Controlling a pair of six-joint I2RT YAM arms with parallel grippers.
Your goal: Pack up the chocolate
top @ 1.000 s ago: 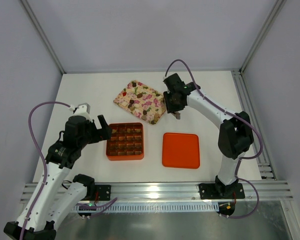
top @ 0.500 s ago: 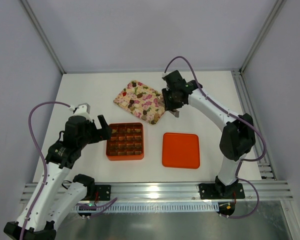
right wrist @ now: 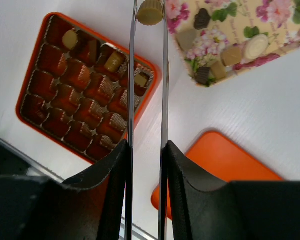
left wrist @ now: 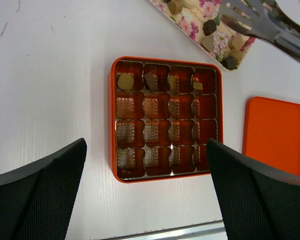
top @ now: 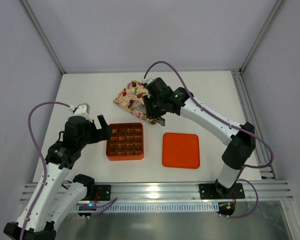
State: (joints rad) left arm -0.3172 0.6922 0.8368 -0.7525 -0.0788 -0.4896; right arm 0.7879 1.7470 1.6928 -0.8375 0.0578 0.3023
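Here we find the right gripper [right wrist: 146, 155] partly closed on metal tongs [right wrist: 163, 100], which pinch one tan chocolate [right wrist: 150, 12] at the edge of the floral tray [top: 122, 99]. More chocolate lies in that tray, at 1 o'clock from the orange grid box [left wrist: 111, 125] holding four pieces; an orange lid [left wrist: 275, 130] sits at 3 o'clock. The left gripper [top: 104, 129] gapes empty.

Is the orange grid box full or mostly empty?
Mostly empty. In the orange grid box, only the row nearest the floral tray holds chocolates; the other three rows show bare liners.
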